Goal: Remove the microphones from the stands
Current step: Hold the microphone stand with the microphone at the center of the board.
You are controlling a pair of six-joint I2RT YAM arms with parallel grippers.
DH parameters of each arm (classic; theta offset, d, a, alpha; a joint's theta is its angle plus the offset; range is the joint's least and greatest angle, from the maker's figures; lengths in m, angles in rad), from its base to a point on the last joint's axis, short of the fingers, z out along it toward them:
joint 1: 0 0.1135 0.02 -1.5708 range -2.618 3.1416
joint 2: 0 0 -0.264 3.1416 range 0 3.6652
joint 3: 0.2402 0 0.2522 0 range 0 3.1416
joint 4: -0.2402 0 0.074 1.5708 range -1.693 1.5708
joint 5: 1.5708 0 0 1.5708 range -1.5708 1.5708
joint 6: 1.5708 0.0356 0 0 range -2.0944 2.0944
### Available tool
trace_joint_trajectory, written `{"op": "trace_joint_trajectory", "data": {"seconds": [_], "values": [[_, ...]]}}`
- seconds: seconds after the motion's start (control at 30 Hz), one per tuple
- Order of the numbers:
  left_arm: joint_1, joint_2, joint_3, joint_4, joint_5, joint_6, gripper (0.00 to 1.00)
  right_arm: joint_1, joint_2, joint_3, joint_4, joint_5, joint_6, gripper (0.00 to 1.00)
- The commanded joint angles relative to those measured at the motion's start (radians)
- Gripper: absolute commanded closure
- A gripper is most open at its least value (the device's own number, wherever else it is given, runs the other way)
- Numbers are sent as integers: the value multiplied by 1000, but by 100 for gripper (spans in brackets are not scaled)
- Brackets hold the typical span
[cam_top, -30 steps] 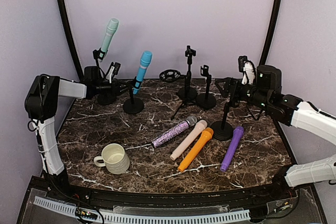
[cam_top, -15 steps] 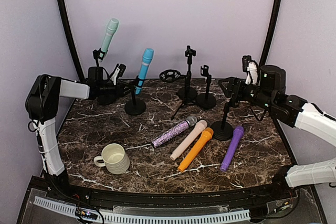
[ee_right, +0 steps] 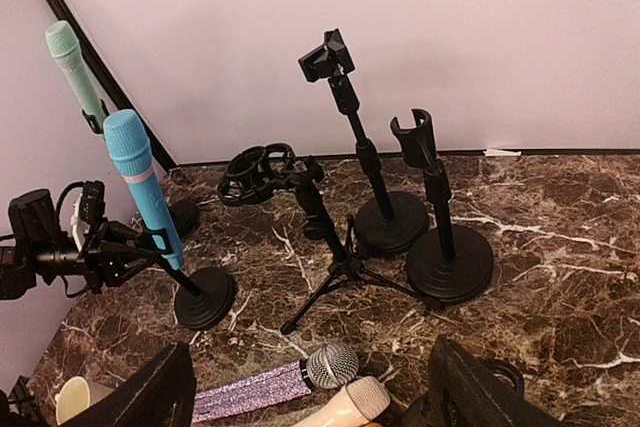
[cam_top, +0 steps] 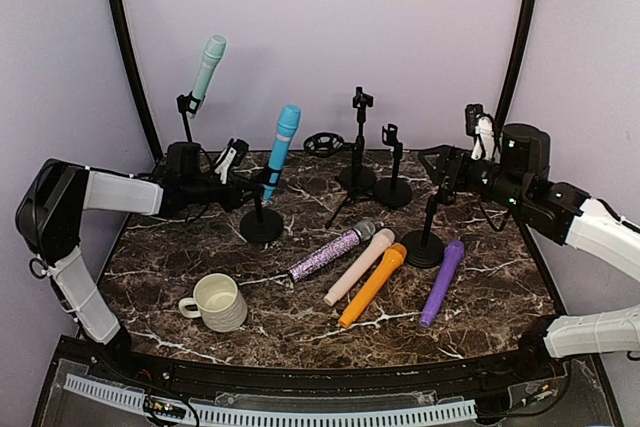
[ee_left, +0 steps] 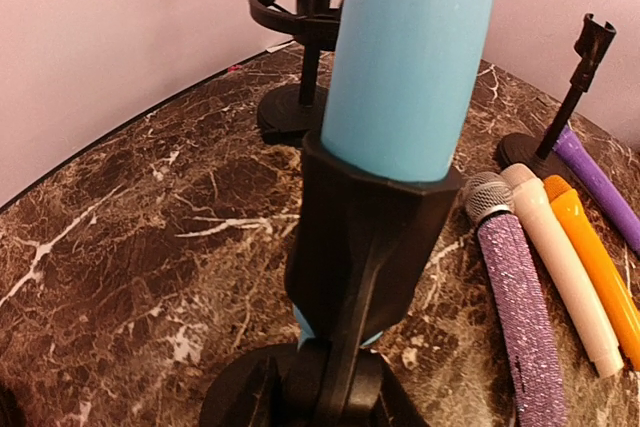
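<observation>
- Dark marbled table point(cam_top: 180, 247) with white veins, closed in by pale lilac walls point(cam_top: 400, 27).
- At the back left, the left pincer point(cam_top: 250, 192) comes in sideways, its fingers drawn together on the thin stem of a black stand point(cam_top: 262, 225), just below the clip point(ee_left: 365, 237).
- Seated in that clip is the blue microphone point(cam_top: 281, 142), head up and leaning. The left wrist view shows its barrel sunk into the black holder.
- This stand's round base sits on the table and its stem is tilted.
- Behind the left pincer, in the back left corner, a mint-green microphone point(cam_top: 208, 65) stands in its own holder.
- Near the front left sits a cream mug point(cam_top: 215, 302), well apart from the gripped stand.
- In the middle lie four loose ones: a glittery microphone point(cam_top: 330, 252), a pink microphone point(cam_top: 360, 267) touching an orange microphone point(cam_top: 372, 284), and a purple microphone point(cam_top: 442, 282) further right.
- Along the back wall stand a ring holder point(cam_top: 323, 143) on a tripod, a tall empty stand point(cam_top: 360, 137) and a short empty stand point(cam_top: 393, 162).
- At the back right, the right pincer point(ee_right: 310, 372) hovers with its jaws wide apart and nothing between them, near the top of another bare stand point(cam_top: 425, 242).
</observation>
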Motion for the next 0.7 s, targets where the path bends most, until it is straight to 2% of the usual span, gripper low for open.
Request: {"op": "trace_joint_trajectory", "data": {"seconds": [0.0,0.17,0.33,0.43,0.53,0.67], "values": [[-39,-212,-100,70,-43,-66,100,-1,-32,-1,90,-48,-5,19],[-130,-315,-143,11,-91,-81,100,2,21,82,78,-79,-34,18],[-174,-402,-166,-18,-99,-127,100,32,101,179,70,-161,-51,18],[-205,-411,-125,-59,-90,-134,100,70,160,242,67,-197,-70,17],[-225,-399,-68,-136,-66,-122,100,123,230,308,25,-201,-103,8],[-233,-381,-55,-130,-7,-106,100,168,306,362,72,-239,-83,7]]}}
